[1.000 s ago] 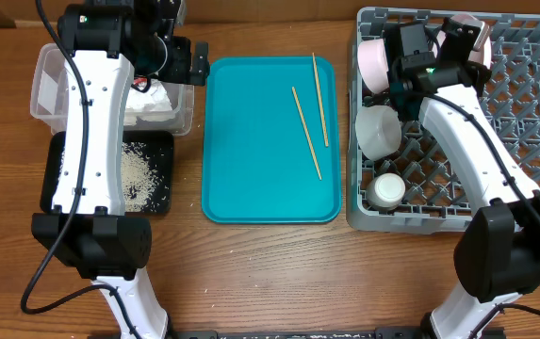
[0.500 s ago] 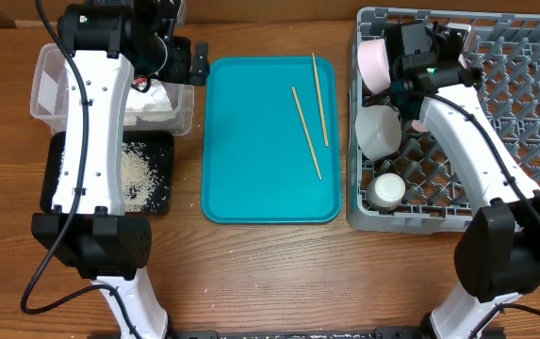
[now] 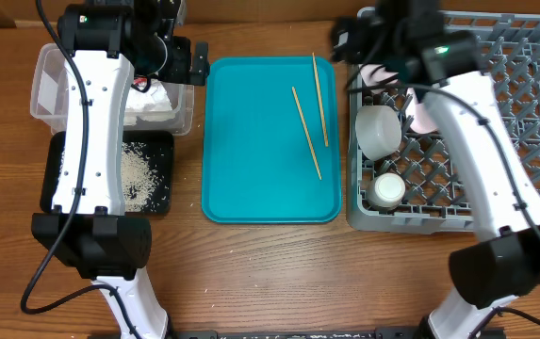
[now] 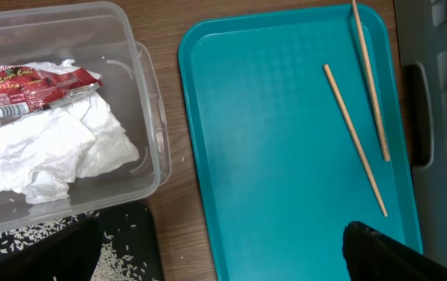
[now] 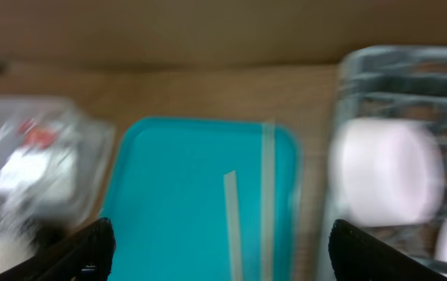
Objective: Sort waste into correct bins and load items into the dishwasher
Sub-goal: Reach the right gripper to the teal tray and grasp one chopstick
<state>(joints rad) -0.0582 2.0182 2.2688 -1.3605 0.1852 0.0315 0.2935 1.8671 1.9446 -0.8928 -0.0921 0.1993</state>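
Two wooden chopsticks [image 3: 307,132] [image 4: 354,139] lie on the teal tray [image 3: 251,179]. My right gripper [image 3: 352,42] [image 5: 223,261] hangs open and empty over the back left corner of the grey dish rack [image 3: 533,122], facing the tray; its view is blurred. The rack holds a white bowl [image 3: 379,132] [image 5: 387,172], a small cup [image 3: 385,190] and a pale pink plate [image 3: 378,73], partly hidden by the arm. My left gripper [image 3: 187,64] [image 4: 215,269] stands open and empty beside the clear tub [image 3: 48,85]. The tub holds the red wrapper [image 4: 28,86] and the napkin [image 4: 44,148]. Rice [image 3: 138,169] lies in the black tray [image 3: 161,193].
The left arm stretches over the clear tub and the black tray. Bare wooden table [image 3: 270,273] runs along the front. The rack's handle side [image 4: 418,117] borders the teal tray's right edge.
My right gripper has opened and swung from above the rack's back left part toward its back left corner, nearer the tray. The left arm has not moved.
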